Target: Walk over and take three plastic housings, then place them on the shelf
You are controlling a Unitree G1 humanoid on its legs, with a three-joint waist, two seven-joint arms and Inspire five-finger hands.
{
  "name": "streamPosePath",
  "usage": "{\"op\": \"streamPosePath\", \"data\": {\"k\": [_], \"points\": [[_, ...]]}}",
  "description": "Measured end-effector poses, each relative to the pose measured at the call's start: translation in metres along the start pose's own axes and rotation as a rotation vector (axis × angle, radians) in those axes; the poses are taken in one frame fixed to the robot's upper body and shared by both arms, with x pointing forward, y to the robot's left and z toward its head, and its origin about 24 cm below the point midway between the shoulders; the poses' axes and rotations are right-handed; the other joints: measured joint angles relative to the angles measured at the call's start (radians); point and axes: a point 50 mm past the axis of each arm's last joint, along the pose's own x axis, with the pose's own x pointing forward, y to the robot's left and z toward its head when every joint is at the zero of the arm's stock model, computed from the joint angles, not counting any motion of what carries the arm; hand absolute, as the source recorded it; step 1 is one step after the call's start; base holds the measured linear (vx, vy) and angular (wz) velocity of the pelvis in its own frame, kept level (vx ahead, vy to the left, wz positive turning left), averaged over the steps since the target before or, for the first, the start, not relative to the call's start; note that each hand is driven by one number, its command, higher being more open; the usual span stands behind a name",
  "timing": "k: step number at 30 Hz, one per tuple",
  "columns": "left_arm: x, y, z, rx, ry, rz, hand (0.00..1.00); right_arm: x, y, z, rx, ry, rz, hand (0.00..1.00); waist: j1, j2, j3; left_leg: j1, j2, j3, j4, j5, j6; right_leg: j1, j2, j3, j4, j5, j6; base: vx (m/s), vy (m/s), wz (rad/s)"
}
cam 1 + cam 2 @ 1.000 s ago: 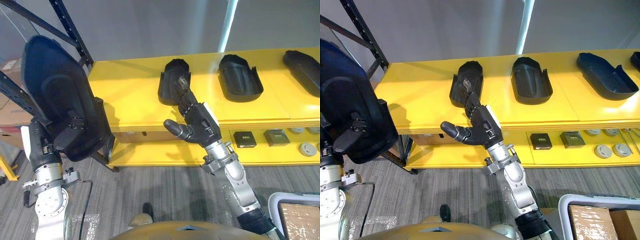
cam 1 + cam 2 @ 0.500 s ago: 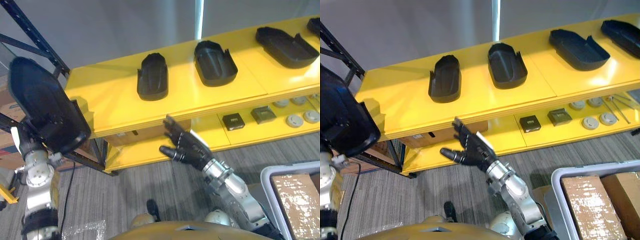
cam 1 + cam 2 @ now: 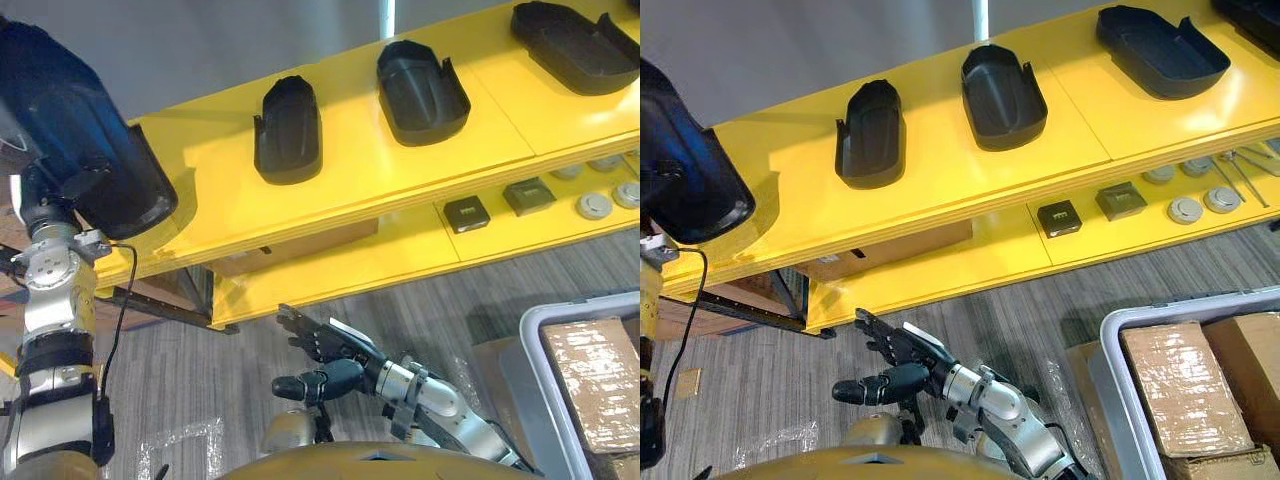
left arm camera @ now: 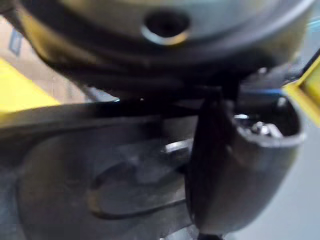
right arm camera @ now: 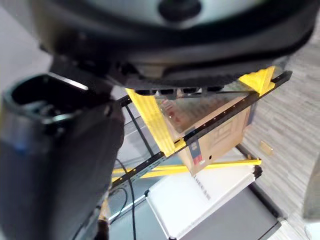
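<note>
1. The left hand (image 3: 60, 190) grips a large black plastic housing (image 3: 70, 110), apparently by its lower edge, at the left end of the yellow shelf (image 3: 365, 175).
2. The right hand (image 3: 338, 358) hangs low, fingers spread, empty.
3. Four other black housings (image 3: 288, 130) lie on the shelf.

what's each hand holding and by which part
Left hand grips a black plastic housing by its lower end; right hand is open, holding nothing.

You face a yellow shelf (image 3: 360, 170) against a grey wall (image 3: 200, 40); grey plank floor (image 3: 440, 320) below.
</note>
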Motion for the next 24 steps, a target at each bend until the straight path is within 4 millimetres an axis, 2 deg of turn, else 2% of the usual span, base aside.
{"op": "streamPosePath", "data": {"k": [2,4,5,9,14,15,20,24], "points": [[0.004,-0.003,-0.010,0.013,0.083,0.019,0.00,0.001,0.002,0.000,0.001,0.000,-0.007,1.00,-0.010,-0.004,0.007,-0.009,0.001,0.005,0.001,0.000,0.000,-0.015,0.002,0.006,0.002,0.004,0.005,0.01,-0.019,-0.08],[0.010,-0.008,-0.007,-0.031,0.119,0.043,0.00,0.002,0.002,-0.001,0.002,0.001,-0.018,1.00,-0.008,-0.013,0.028,-0.011,0.002,0.009,0.001,0.001,-0.001,-0.024,0.002,0.013,0.015,0.004,0.004,0.00,-0.032,-0.06],[0.015,-0.010,0.001,-0.046,0.111,0.060,0.00,0.002,0.002,-0.001,0.001,0.001,-0.025,1.00,-0.005,-0.019,0.043,-0.011,0.002,0.009,0.003,0.001,-0.001,-0.025,0.002,0.014,0.017,0.004,0.003,-0.02,-0.032,-0.05],[0.029,0.000,0.034,-0.052,0.062,0.150,0.00,0.007,0.001,0.005,-0.017,-0.015,-0.035,1.00,-0.018,-0.034,0.098,-0.036,0.004,0.017,0.008,0.004,0.000,-0.058,0.004,0.027,0.019,0.002,-0.002,-0.04,-0.025,-0.05],[0.038,0.005,0.062,-0.082,0.018,0.203,0.00,0.009,0.001,0.011,-0.053,-0.030,-0.051,1.00,-0.029,-0.053,0.146,-0.051,0.005,0.016,0.009,0.006,0.001,-0.068,0.006,0.026,0.019,0.010,0.000,-0.01,-0.008,0.01],[0.039,0.004,0.065,-0.089,0.012,0.205,1.00,0.009,0.001,0.014,-0.059,-0.041,-0.050,1.00,-0.029,-0.056,0.150,-0.058,0.005,0.016,0.008,0.006,0.001,-0.073,0.006,0.026,0.018,0.013,-0.001,0.00,0.000,0.00],[0.042,0.005,0.065,-0.080,0.062,0.179,1.00,0.013,0.004,0.025,-0.064,-0.095,-0.055,1.00,-0.029,-0.082,0.167,-0.062,0.005,0.016,0.008,0.005,0.000,-0.074,0.009,0.031,0.012,0.016,-0.001,0.01,-0.012,0.01],[0.043,0.013,0.066,0.018,0.083,0.144,1.00,0.013,0.004,0.026,-0.064,-0.099,-0.056,1.00,-0.028,-0.092,0.173,-0.059,0.015,0.022,0.011,0.004,-0.001,-0.064,0.027,0.035,-0.016,0.031,-0.003,-0.01,-0.021,-0.07]]}}
